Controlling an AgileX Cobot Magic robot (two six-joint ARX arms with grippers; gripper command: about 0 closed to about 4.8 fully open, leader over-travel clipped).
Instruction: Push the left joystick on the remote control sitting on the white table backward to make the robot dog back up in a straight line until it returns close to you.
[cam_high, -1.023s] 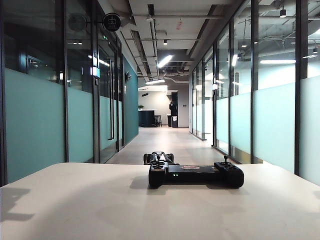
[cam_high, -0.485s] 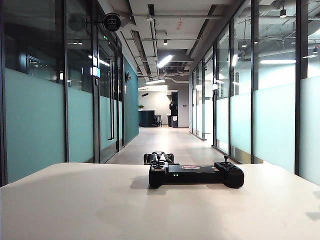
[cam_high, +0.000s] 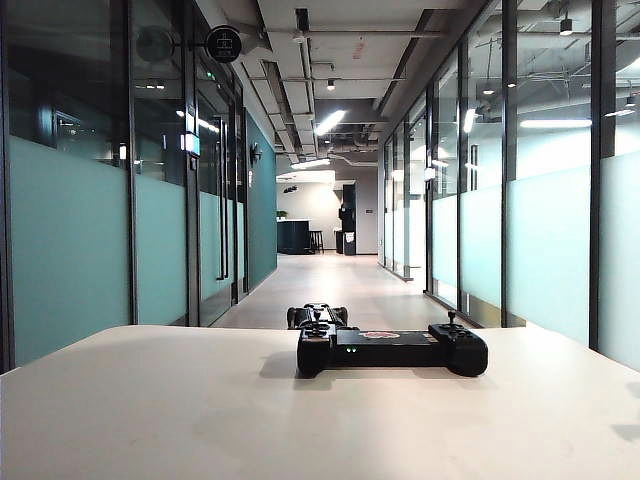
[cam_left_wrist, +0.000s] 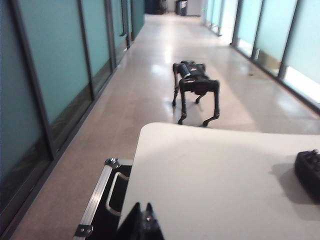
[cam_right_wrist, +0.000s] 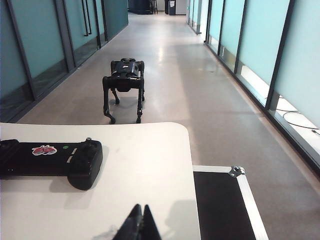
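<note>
The remote (cam_high: 391, 349) sits in the table's far half; its left stick (cam_high: 317, 326) is tiny and springy, so nudge its cap. The dog (cam_right_wrist: 124, 80) stands just past the far edge. Left gripper (cam_left_wrist: 142, 220) and right gripper (cam_right_wrist: 140, 220) hang pinched closed, empty, at the near edge.

A matt white desk (cam_high: 200, 420) is seen; the remote control (cam_high: 392, 350) on it looks matt black plastic.

My tabletop (cam_high: 180, 410) is broad and off-white; only the black remote control (cam_high: 391, 350) lies on it, in its far half, right of centre.
</note>
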